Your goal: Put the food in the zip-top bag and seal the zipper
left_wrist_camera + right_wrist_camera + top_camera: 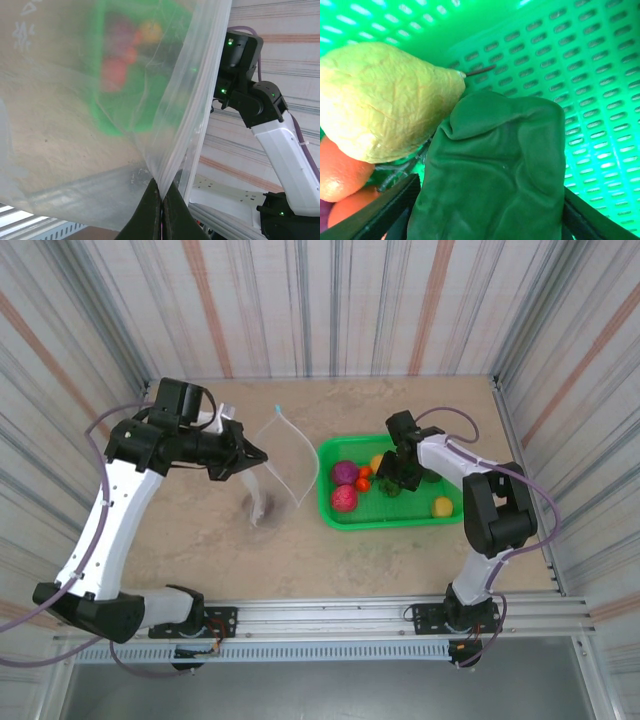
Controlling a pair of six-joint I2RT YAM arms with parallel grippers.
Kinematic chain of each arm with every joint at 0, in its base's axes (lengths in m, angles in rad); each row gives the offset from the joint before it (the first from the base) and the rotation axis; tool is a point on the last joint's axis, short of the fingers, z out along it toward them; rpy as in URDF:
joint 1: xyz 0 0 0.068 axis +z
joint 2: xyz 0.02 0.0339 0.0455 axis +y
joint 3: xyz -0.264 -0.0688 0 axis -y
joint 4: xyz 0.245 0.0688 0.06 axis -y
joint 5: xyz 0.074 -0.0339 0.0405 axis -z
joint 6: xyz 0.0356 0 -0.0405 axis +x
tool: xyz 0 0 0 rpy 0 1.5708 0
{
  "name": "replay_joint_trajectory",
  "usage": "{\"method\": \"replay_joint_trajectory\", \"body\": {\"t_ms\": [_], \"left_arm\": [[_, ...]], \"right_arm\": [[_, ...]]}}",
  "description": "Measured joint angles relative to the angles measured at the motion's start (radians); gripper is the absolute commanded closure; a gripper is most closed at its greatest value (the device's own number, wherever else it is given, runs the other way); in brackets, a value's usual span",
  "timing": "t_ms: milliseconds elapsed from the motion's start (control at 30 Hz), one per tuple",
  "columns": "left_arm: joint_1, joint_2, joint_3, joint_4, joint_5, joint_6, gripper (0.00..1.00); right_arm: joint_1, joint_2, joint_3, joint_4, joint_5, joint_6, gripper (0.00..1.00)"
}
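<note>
My left gripper (255, 455) (161, 200) is shut on an edge of the clear zip-top bag (285, 465) (100, 100) and holds it up above the table, mouth toward the basket. Its whitish zipper (300, 440) (210, 100) curves along the open mouth, with a light-blue slider (277, 407) at the far end. My right gripper (392, 485) (487, 215) is down inside the green basket (335, 515) (580, 75), fingers open around a dark green food piece (495, 165). A yellow pear (385, 100) and orange pieces (340, 170) lie beside it.
The basket also holds a purple piece (345, 472), a red one (344, 498) and a yellow one (442, 506). Striped walls close in the table on three sides. The metal rail (330, 615) runs along the near edge.
</note>
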Motion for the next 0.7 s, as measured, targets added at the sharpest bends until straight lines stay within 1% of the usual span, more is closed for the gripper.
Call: {"method": "replay_joint_trajectory", "body": {"t_ms": [133,233,333,433,567,700], "left_arm": [[0.000,0.006,-0.009,-0.010,0.000,-0.004,1.00],[0.000,0.015,-0.008,-0.014,0.001,-0.006,1.00],[0.000,0.027,-0.008,-0.014,0.001,-0.008,1.00],[0.000,0.037,-0.008,-0.013,0.001,-0.016,1.00],[-0.003,0.059,-0.006,-0.008,0.006,-0.024,1.00],[-0.011,0.102,0.017,0.005,0.008,-0.025,1.00]], "right_arm": [[0.024,-0.033,0.011,-0.024,0.021,-0.016,0.37],[0.060,-0.109,0.011,-0.048,0.029,-0.019,0.37],[0.100,-0.239,0.006,-0.047,0.032,-0.018,0.37],[0.138,-0.394,-0.011,-0.006,0.013,-0.019,0.39],[0.194,-0.533,0.005,0.053,-0.048,-0.044,0.40],[0.236,-0.555,0.076,0.097,-0.166,-0.080,0.42]]}}
